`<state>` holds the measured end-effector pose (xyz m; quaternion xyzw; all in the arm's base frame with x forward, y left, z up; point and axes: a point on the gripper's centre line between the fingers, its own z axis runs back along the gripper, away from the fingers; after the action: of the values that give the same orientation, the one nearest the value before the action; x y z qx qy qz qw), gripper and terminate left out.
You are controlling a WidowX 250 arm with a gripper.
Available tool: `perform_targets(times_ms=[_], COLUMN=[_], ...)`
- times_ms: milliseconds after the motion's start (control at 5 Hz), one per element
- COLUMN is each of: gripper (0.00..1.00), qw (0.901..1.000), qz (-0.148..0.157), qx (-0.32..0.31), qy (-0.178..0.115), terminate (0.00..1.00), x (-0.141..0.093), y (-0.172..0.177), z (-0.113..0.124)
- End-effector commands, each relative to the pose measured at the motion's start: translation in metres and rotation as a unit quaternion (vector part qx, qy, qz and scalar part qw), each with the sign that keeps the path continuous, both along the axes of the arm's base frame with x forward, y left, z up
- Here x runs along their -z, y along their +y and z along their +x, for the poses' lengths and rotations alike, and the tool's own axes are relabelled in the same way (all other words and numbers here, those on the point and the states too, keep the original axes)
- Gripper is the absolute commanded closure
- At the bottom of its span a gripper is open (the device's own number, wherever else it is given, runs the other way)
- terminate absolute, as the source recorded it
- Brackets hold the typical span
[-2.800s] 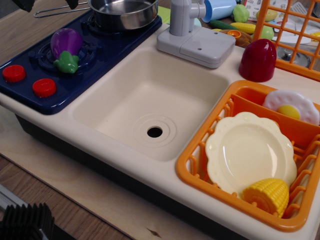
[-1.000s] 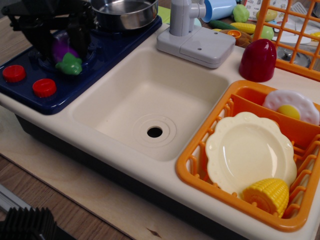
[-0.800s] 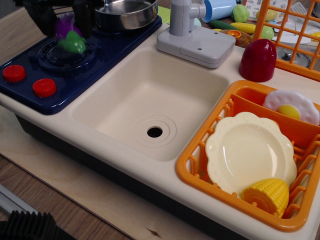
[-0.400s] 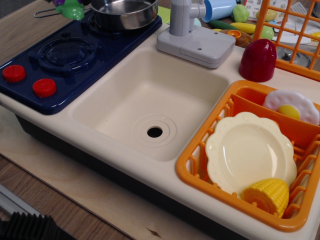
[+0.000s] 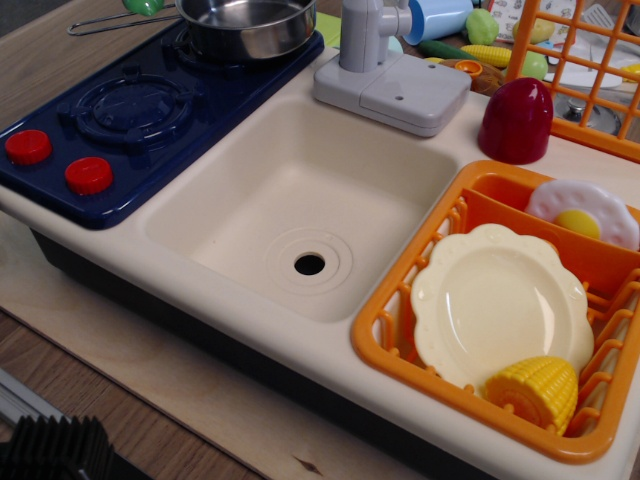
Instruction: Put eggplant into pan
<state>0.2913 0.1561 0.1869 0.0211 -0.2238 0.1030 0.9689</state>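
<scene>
Only the green leafy cap of the eggplant (image 5: 146,5) shows, at the very top edge of the frame, up in the air just left of the pan; its purple body is cut off by the frame. The shiny steel pan (image 5: 250,35) stands on the back burner of the dark blue stove, with its thin wire handle (image 5: 110,22) pointing left. No part of the gripper shows, so its hold on the eggplant cannot be seen.
The front burner (image 5: 135,103) is bare, with two red knobs (image 5: 60,160) beside it. The cream sink (image 5: 230,215) lies in the middle, and a grey faucet (image 5: 365,40) stands behind it. A dark-red dome (image 5: 516,120) stands at the right. The orange rack (image 5: 400,300) holds a cream plate (image 5: 500,305), corn (image 5: 535,390) and a fried egg (image 5: 582,212).
The gripper came down on the eggplant on the front burner, closed on it and lifted it up and back toward the pan. Both have now almost left the top of the frame.
</scene>
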Motion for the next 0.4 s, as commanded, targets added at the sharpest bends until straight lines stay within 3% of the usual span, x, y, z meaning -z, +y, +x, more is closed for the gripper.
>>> perform_targets(times_ms=[0,200], gripper=[1.00,1.00], qw=[0.9982,0.9968], qz=[0.001,-0.008], qx=[0.047,0.062], qy=[-0.037,-0.049], terminate=[0.00,0.00], x=[-0.009,-0.009], y=[0.012,0.006], z=[0.033,0.046])
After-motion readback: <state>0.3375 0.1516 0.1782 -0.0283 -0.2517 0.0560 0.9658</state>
